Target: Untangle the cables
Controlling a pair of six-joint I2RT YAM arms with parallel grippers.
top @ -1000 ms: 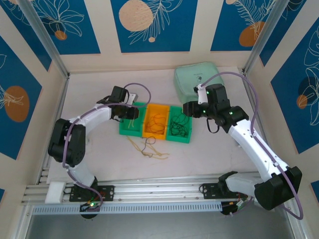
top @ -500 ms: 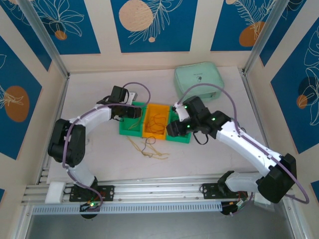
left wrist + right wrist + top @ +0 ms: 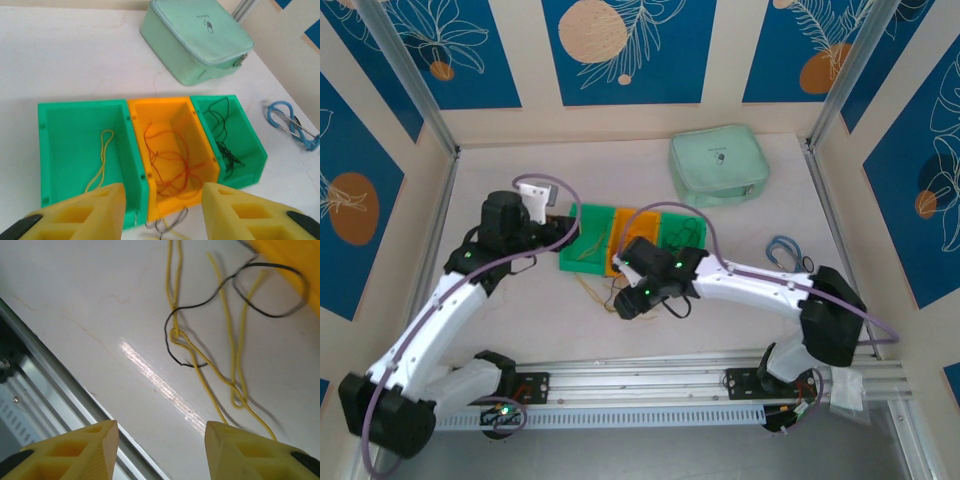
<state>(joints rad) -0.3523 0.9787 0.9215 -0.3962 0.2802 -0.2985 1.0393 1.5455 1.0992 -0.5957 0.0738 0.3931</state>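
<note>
The right fingers [image 3: 75, 452] stood apart with nothing between them, low over the table [image 3: 75, 305] and just short of the leftover tangle [image 3: 592, 290], a pale yellow cable [image 3: 172, 290] knotted with a black cable [image 3: 210, 300]. The left fingers [image 3: 85, 210] were likewise apart and empty, high above the left end of the three bins.

Sorting looked mostly done. One yellow strand [image 3: 102, 160] lay in the left green bin [image 3: 55, 140], orange strands [image 3: 167, 160] in the orange bin [image 3: 150, 112], and black strands [image 3: 225, 145] in the right green bin [image 3: 250, 145]. What remained, by my reading, was parting that knot in front of the bins and binning each cable.

Since a second earlier, the right arm had swung from beside the mint pouch [image 3: 717, 165] across to the tangle, and the left arm had drawn back from over the left green bin.
</note>
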